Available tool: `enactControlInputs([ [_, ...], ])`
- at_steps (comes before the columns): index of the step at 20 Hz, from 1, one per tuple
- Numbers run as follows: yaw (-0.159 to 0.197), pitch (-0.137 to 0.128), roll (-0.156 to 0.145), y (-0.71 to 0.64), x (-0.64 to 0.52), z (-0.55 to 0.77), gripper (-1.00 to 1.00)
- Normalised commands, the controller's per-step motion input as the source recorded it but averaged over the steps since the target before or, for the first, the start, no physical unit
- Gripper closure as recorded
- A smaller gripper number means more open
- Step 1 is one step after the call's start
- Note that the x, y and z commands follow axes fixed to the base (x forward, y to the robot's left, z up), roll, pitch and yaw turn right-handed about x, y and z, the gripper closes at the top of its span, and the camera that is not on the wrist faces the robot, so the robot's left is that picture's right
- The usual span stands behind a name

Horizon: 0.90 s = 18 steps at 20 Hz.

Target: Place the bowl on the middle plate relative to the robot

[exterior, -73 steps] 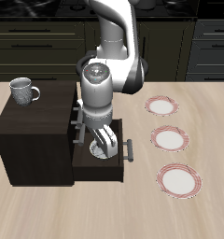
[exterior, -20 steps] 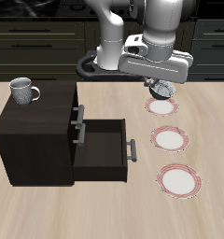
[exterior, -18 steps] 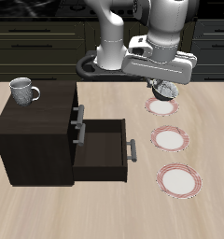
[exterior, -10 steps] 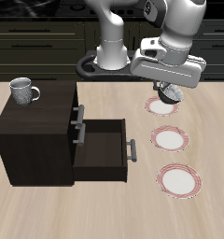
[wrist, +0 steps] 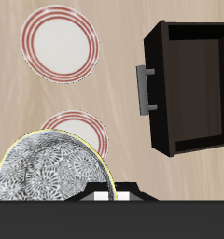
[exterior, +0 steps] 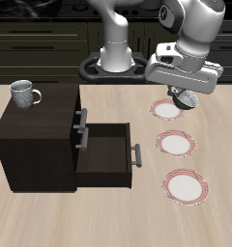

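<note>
My gripper (exterior: 181,96) is shut on the rim of the bowl (exterior: 185,102), a small black bowl with a white-grey speckled inside, and holds it in the air above the farthest-back plate (exterior: 166,111). The middle plate (exterior: 175,145), white with a red-striped rim, lies nearer the table's front edge than the bowl. In the wrist view the bowl (wrist: 50,171) hangs by the gripper (wrist: 112,192) and covers part of the middle plate (wrist: 81,129).
A third plate (exterior: 186,185) lies nearest the front edge and shows in the wrist view (wrist: 59,44). A dark cabinet (exterior: 36,140) has its drawer (exterior: 106,154) open, with the handle toward the plates. A white mug (exterior: 24,93) stands on top of the cabinet.
My gripper has lifted the bowl out of the open drawer and carried it away from the cabinet to above the row of plates. It has dropped slightly in the last half second.
</note>
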Motion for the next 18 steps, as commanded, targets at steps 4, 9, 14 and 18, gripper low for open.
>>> enactControlInputs([
  [4, -0.004, -0.010, 0.006, 0.13, 0.04, 0.03, 1.00],
  [9, 0.015, -0.020, 0.055, 0.35, -0.02, 0.01, 1.00],
  [14, 0.017, 0.009, 0.060, 0.26, -0.03, -0.09, 1.00],
  [18, 0.009, 0.025, 0.045, 0.25, 0.02, -0.36, 1.00],
])
